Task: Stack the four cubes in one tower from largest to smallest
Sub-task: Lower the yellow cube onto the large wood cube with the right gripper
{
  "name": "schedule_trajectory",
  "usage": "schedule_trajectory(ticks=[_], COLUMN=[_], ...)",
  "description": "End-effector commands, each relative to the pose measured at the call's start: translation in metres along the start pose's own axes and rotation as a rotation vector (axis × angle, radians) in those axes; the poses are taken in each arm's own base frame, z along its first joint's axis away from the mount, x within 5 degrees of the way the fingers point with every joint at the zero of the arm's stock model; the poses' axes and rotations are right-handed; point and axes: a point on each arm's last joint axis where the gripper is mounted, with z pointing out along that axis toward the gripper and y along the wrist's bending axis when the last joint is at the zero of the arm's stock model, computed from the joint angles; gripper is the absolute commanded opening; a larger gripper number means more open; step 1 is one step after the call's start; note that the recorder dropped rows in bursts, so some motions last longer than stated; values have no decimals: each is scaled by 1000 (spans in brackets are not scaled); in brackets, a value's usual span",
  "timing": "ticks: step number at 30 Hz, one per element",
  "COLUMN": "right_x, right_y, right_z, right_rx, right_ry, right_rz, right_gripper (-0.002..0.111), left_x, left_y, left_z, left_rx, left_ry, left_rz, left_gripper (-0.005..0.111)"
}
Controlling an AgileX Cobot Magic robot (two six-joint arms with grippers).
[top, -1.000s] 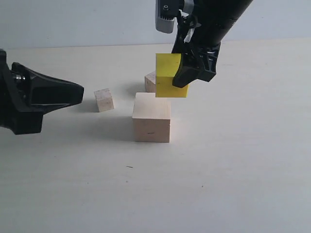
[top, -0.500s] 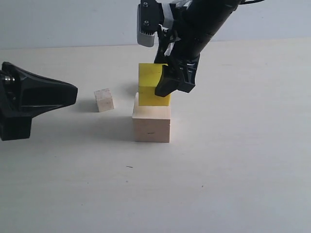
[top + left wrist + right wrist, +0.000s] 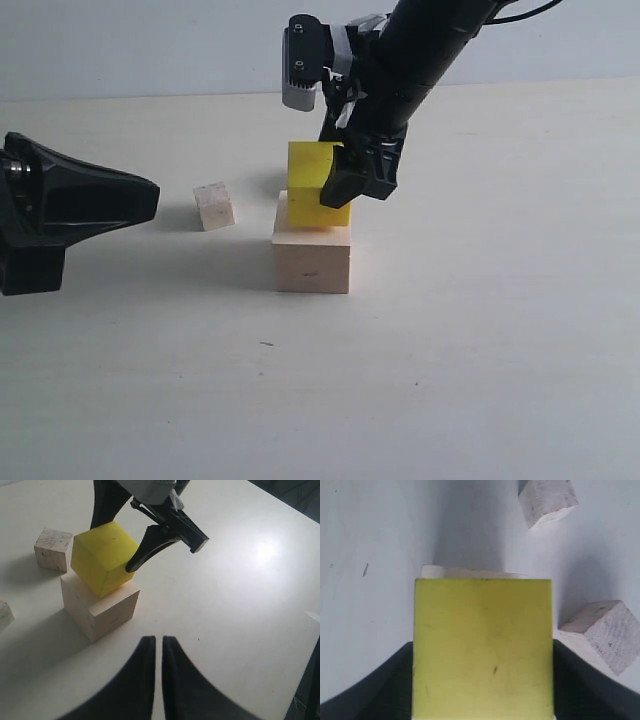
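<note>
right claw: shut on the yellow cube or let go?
Shut on it. In the right wrist view the right claw has its fingers flush against both sides of the yellow cube, no gap.

My right pincer [image 3: 338, 182] points down from an arm slanting in from above, its jaws clamped on opposite sides of the yellow cube [image 3: 306, 185]. My left pincer [image 3: 158, 642] hangs high and level, its fingers nearly touching.
</note>
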Motion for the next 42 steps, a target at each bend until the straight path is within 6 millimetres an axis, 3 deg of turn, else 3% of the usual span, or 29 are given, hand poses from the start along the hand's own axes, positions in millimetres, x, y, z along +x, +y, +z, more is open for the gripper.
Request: schedule_trajectory(ticks=[1,34,37,42], right_x=[-3,0,0,0], right_y=[0,-2,-2,-2], right_z=[-2,12,12,12], right_rx=[1,-28,-28,-28], right_ry=[-23,-16,-16,-16], right_rz=[16,49,49,49], right_gripper=[0,1,7,28], left_x=[0,0,0,0], left_y=[0,1,1,1], left_z=[-2,-2,-2,-2], left_rx=[-6,-12,-13,-13], left_ry=[-8,-6,-5,-5], left_rz=[-1,6,8,8], left_gripper=[8,8,8,8])
